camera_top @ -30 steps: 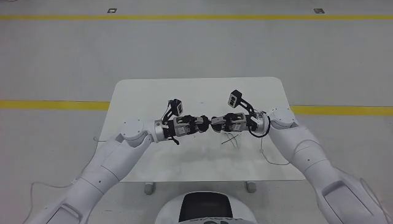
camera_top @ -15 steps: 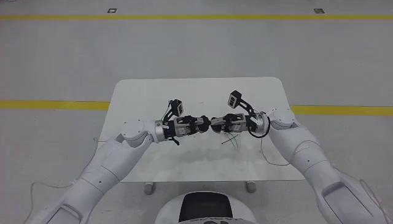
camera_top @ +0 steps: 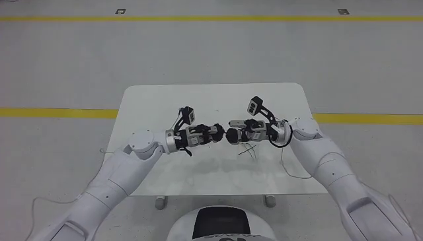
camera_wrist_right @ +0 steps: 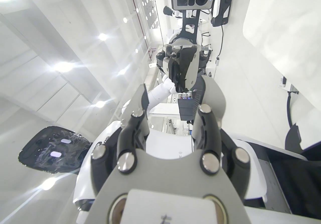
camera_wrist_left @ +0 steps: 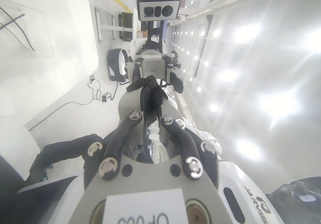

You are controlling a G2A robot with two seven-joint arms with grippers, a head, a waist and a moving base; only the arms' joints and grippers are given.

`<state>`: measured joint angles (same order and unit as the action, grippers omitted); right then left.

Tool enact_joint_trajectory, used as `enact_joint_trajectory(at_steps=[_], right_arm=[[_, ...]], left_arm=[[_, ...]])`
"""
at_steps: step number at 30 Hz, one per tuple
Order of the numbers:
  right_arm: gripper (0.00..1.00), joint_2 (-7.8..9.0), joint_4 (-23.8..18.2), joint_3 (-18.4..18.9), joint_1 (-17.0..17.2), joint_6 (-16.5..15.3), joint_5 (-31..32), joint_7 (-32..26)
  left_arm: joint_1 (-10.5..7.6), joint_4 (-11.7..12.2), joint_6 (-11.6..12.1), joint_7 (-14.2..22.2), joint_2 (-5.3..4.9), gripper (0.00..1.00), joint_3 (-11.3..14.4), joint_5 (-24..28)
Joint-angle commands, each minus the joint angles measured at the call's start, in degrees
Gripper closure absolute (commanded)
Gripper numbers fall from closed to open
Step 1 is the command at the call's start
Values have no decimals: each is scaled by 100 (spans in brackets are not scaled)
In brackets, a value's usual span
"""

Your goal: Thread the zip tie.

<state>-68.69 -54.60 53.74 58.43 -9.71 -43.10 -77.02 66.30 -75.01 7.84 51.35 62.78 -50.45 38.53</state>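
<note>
Both arms meet above the middle of the white table [camera_top: 198, 102]. My left gripper [camera_top: 220, 133] is shut, its black fingers pressed together [camera_wrist_left: 151, 84]; I cannot make out a zip tie between them. My right gripper [camera_top: 230, 135] faces it tip to tip across a small gap and is open, its fingers [camera_wrist_right: 141, 94] spread wide. The right wrist view has the left gripper's shut tips [camera_wrist_right: 179, 88] just beyond the open jaws. In the left wrist view, one right finger pad [camera_wrist_left: 178, 84] shows beside the left tips.
A few loose black zip ties [camera_top: 250, 150] lie on the table below the right gripper, and the left wrist view shows them too [camera_wrist_left: 15, 26]. Thin cables hang off the table's near right side [camera_top: 291, 168].
The two grippers, touching before, now stand slightly apart: the left drew back a little. The right gripper's fingers appear more spread.
</note>
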Motion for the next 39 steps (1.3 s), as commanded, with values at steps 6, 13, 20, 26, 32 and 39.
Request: enact_joint_trajectory(at_steps=[6, 13, 20, 26, 32, 39], right_arm=[[0, 17, -68, 69, 56, 4, -34, 27], [0, 17, -68, 69, 56, 4, -34, 27], [0, 17, -68, 69, 56, 4, -34, 27], [0, 17, -68, 69, 56, 4, -34, 27], [0, 72, -236, 161, 57, -35, 462, 578], [0, 331, -1421, 232, 27, 1031, 3252, 2169]], left_arm=[[120, -29, 847, 30, -38, 100, -112, -327], [107, 19, 923, -374, -38, 100, -84, -805], [241, 101, 1164, -1043, -38, 100, -221, -1606], [611, -87, 1164, -872, -82, 100, -901, -1376], [980, -185, 1164, -445, -57, 100, -1574, -1067], [980, -185, 1164, -445, -57, 100, -1574, -1067]])
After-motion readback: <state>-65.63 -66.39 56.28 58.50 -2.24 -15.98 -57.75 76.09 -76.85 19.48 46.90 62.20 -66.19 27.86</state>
